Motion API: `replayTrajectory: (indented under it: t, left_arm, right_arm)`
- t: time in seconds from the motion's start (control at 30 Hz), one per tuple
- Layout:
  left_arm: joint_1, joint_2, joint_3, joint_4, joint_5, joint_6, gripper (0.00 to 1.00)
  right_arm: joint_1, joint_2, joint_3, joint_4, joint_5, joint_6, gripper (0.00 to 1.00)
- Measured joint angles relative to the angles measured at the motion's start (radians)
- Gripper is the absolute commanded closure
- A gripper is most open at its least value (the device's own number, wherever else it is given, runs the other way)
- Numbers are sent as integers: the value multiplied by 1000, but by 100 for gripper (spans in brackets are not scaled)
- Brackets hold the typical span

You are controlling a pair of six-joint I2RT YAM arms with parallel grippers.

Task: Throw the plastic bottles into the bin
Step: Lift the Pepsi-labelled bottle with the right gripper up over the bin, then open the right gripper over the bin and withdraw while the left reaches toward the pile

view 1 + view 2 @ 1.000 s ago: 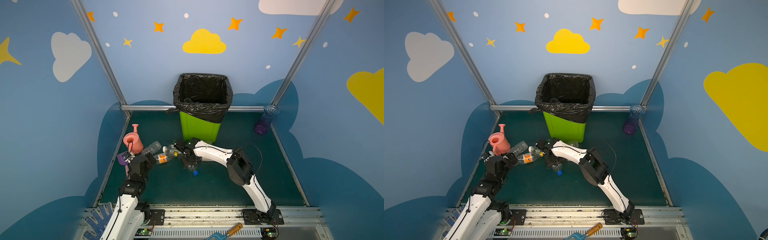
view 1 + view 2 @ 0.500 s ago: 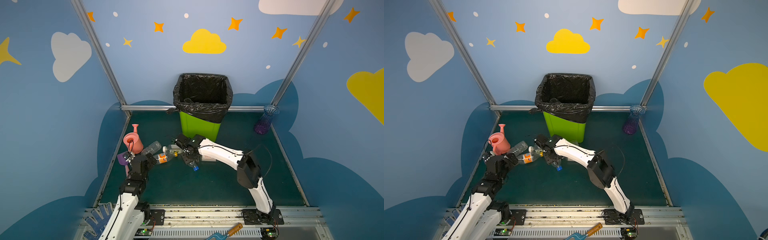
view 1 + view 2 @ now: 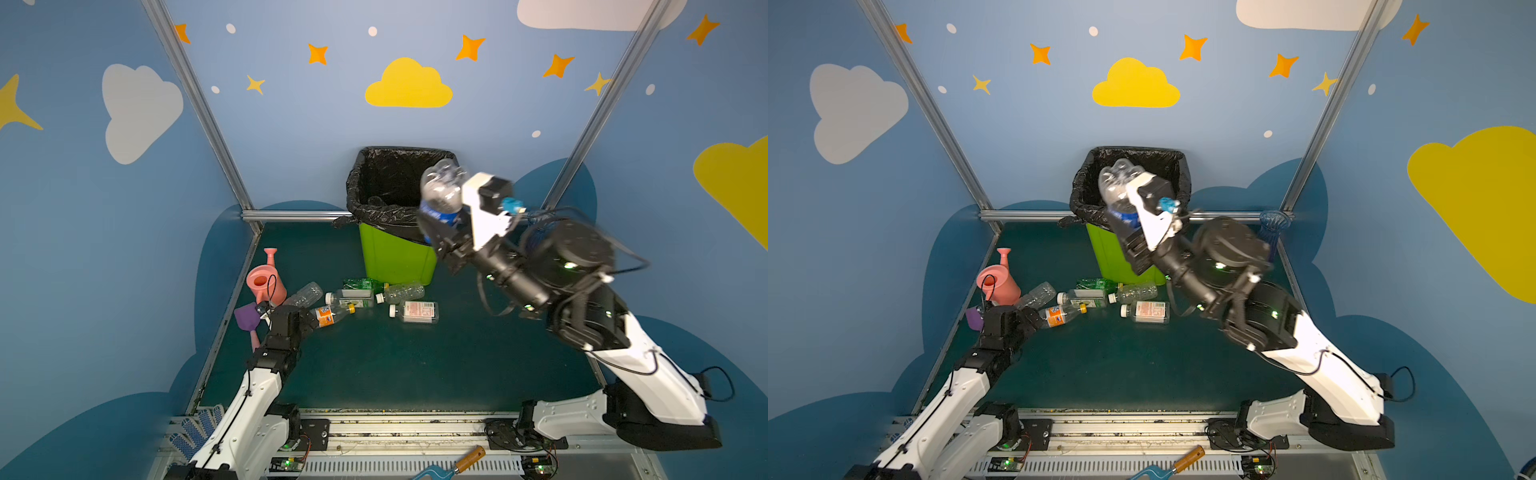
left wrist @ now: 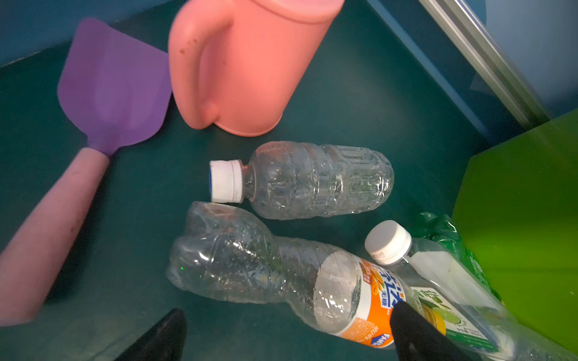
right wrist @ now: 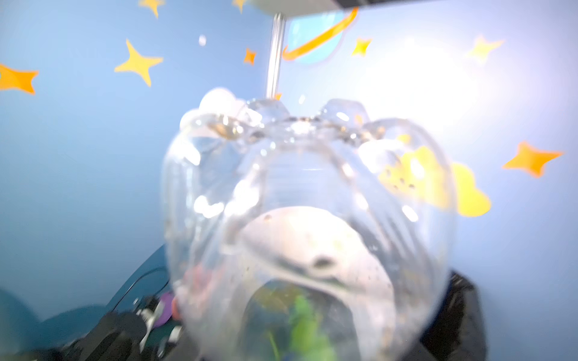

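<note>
Bin (image 3: 395, 257): lime-green, black liner, upright at back of floor.
Right gripper (image 3: 441, 226): raised at bin's near rim, clamped on clear blue-label bottle (image 3: 442, 187), base up.
Left gripper (image 4: 287, 329): jaws wide apart, low over orange-label bottle (image 4: 312, 281).
Other bottles (image 3: 409, 311): lying on floor before bin.

Blue walls (image 3: 299, 124) carry a yellow cloud (image 3: 408, 85), a white cloud (image 3: 137, 110), orange stars (image 3: 318, 54) and pale dots (image 3: 372, 31). 2 aluminium posts (image 3: 203, 112) rise from the back corners. The floor (image 3: 395, 365) is dark teal.
</note>
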Motion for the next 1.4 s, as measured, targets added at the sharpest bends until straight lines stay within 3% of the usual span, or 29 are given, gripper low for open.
replayTrajectory:
  t: [0.07,0.17,0.23,0.37,0.4,0.43,0.5,0.6,0.67,0.73,0.9,1.07,1.27,1.4]
  left_arm:
    - [0,18,15,5,28,2,0]
    - [0,34,31,17,64,5,0]
    - [-1,36,33,20,82,5,0]
    - [-5,27,33,18,102,9,0]
    - [-6,21,34,12,105,13,0]
    - [-6,16,36,8,106,18,0]
    - [-8,4,45,-8,106,29,0]
    - [-14,-18,64,-19,104,55,0]
    - [-30,-31,77,-25,96,73,0]
    - [-60,-41,89,-30,78,92,0]
    - [-189,-39,126,-42,2,165,0]
    - [-399,35,210,-31,-106,306,0]
    - [-636,240,344,-8,-162,569,0]
    - [-733,427,480,-19,-140,754,0]
  right_arm:
    - [-84,9,32,48,-31,-21,44]
    - [-286,119,157,33,-130,59,41]
    - [-403,263,308,-31,-215,130,36]
    - [-544,711,857,-289,-366,265,28]
    - [-570,830,987,-362,-395,303,19]
    - [-590,895,1047,-417,-411,330,10]
    - [-630,970,1068,-534,-432,380,6]
    - [-663,885,822,-559,-419,407,5]
    - [-663,691,501,-465,-409,421,5]
    - [-653,505,293,-380,-406,439,4]
    - [-657,141,122,-173,-393,472,4]
    - [-753,-146,-178,-22,-359,540,3]
    - [-951,-271,-669,-37,-397,694,3]
    - [-1081,-333,-978,-93,-460,801,3]
